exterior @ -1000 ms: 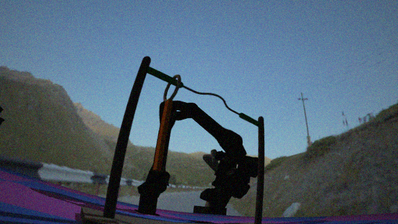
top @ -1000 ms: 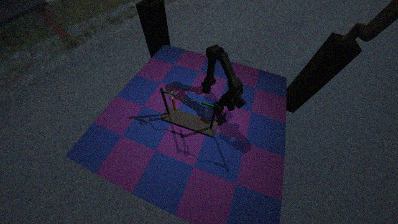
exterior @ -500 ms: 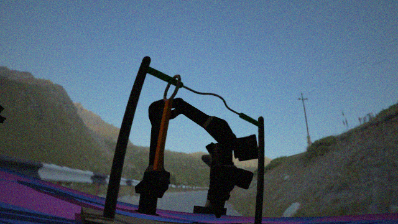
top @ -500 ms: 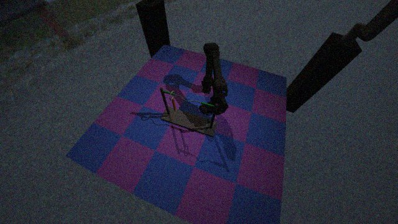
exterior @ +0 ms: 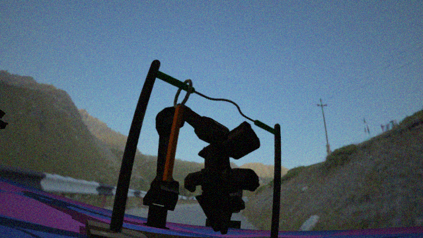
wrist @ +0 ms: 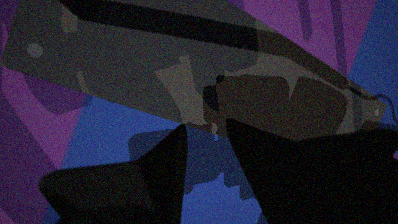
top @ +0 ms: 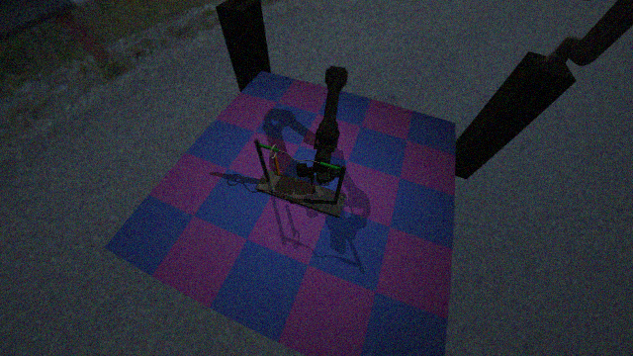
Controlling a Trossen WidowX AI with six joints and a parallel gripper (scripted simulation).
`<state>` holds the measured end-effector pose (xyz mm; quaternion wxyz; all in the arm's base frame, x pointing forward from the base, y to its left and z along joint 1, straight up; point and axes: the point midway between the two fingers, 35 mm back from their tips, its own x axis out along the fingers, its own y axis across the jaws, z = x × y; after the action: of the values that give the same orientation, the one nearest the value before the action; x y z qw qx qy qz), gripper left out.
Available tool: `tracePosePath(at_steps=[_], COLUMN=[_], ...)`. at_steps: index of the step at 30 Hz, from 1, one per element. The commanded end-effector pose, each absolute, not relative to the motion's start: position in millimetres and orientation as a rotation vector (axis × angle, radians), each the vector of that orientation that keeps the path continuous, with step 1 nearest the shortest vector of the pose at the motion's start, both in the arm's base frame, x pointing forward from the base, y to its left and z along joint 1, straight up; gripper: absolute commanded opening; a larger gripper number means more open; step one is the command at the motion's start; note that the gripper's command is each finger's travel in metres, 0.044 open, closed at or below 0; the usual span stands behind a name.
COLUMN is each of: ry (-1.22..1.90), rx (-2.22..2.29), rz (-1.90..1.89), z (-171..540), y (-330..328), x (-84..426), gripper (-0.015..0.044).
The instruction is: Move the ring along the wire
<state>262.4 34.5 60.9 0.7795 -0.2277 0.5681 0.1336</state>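
The ring [exterior: 176,97] [top: 274,151] hangs around the green part [exterior: 168,79] [top: 264,146] beside the left post [exterior: 133,149] [top: 262,160], near that part's inner end. Its orange handle [exterior: 172,142] [top: 277,165] points down, nothing gripping it. The thin grey wire [exterior: 221,99] curves across to the other green part [exterior: 264,126] [top: 330,165] at the right post [exterior: 277,182] [top: 340,185]. My gripper [wrist: 206,126] is partly open and empty. It points down between the posts, right of the handle in the exterior view. The handle is not visible in the wrist view.
The posts stand on a flat base [top: 333,207] [wrist: 125,65]. The arm reaches in from behind the frame in the top view. Its shadow falls on the base and the checkered surface [top: 277,267]. Large dark blocks [top: 244,44] [top: 514,114] stand at the back.
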Motion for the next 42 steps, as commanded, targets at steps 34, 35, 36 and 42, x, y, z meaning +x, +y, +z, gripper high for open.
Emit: tracePosePath(at_steps=[34,35,36,42], ry=[0.468,0.442,0.417,0.274], rx=[-0.163,-0.174,-0.186,-0.281], rz=[0.102,0.099,0.096,0.073], z=[65,66,68,77], y=[-112,-114,-116,-121], x=[256,252,248,222], gripper=[0.016,0.016,0.016,0.016])
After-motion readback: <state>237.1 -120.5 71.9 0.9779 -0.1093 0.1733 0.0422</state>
